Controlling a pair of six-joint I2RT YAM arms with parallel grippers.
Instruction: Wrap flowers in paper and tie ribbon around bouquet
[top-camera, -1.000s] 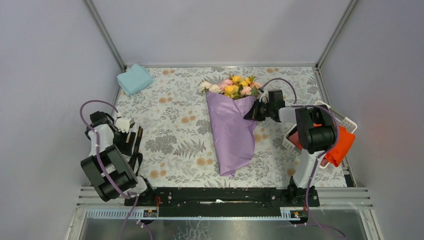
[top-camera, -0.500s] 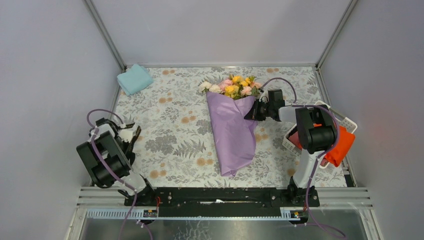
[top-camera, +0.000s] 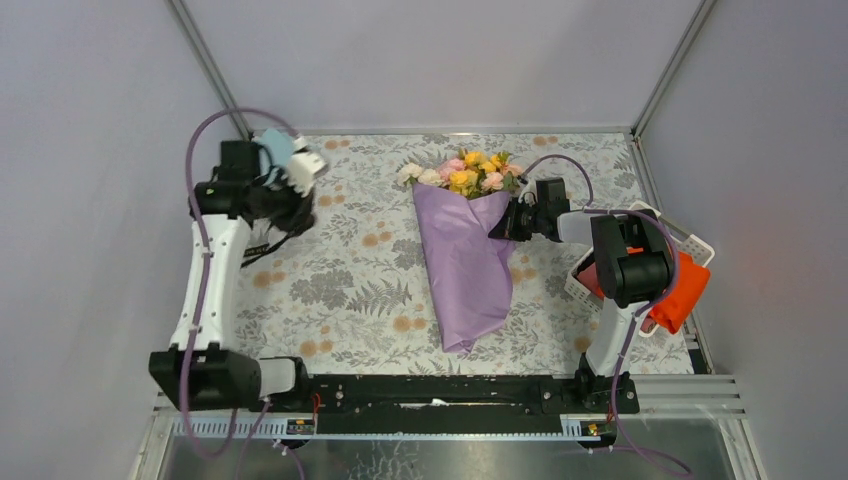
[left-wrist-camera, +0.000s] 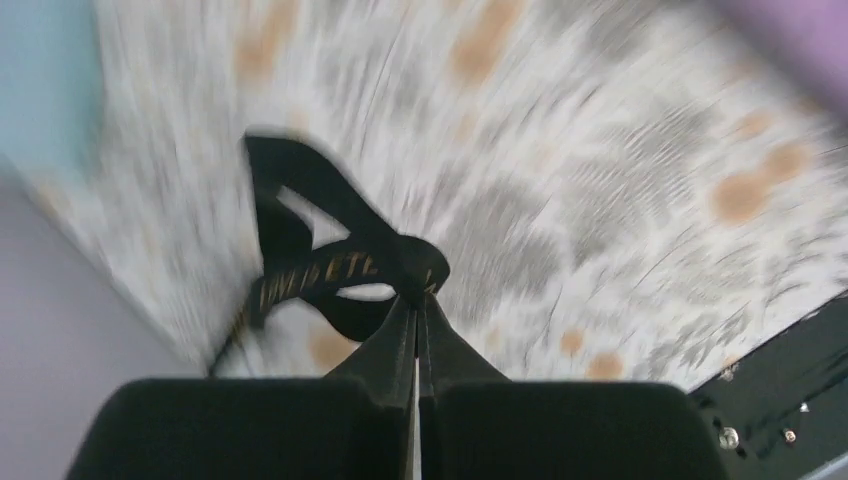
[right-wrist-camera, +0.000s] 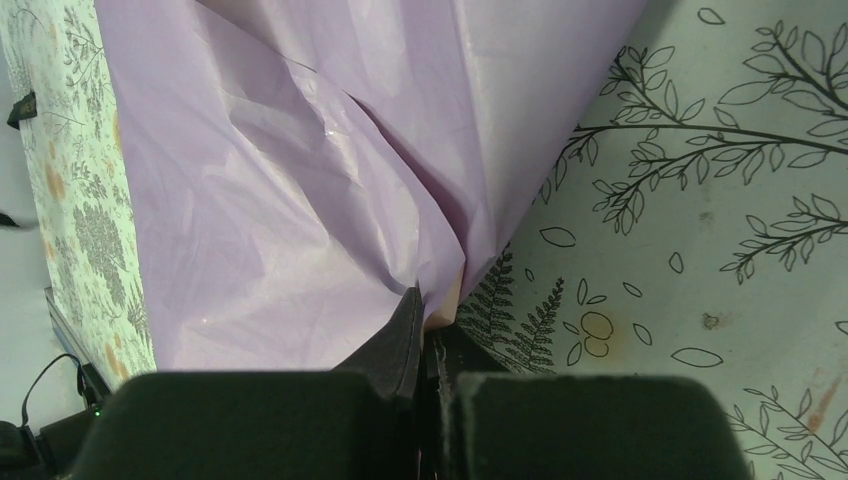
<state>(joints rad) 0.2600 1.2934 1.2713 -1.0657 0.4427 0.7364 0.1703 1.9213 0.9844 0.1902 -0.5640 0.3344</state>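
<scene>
Ribbon (left-wrist-camera: 320, 275): black, with pale lettering along it, looped and dangling from the tips of the left fingers (left-wrist-camera: 418, 315), clamped shut on it.

Changed within the last second: left fingers closed from wide open at the near-left edge of the table (top-camera: 360, 270), then raised and carried to the far-left corner, just beside the light blue cloth (top-camera: 275, 148). Ribbon trailing below the wrist; lower end not resolvable in the top view.

Meaning for the task, as a judgement: pick-up of the ribbon done, wrapping apparently done, tying not yet begun. Next, probably transport rightward to the bouquet.

Bouquet (top-camera: 465, 250): lying mid-table, well apart from the ribbon. Yellow, pink and white flowers (top-camera: 463, 172) at the far end. Lilac paper (right-wrist-camera: 260, 200) cone narrowing toward the near edge, creased and overlapped along its right side.

Right fingers (right-wrist-camera: 428, 330): closed on the paper's right edge at the overlap, unmoved over the same second, apparently holding the wrap together.

Left wrist view motion-blurred; fine detail of that grip uncertain.
</scene>
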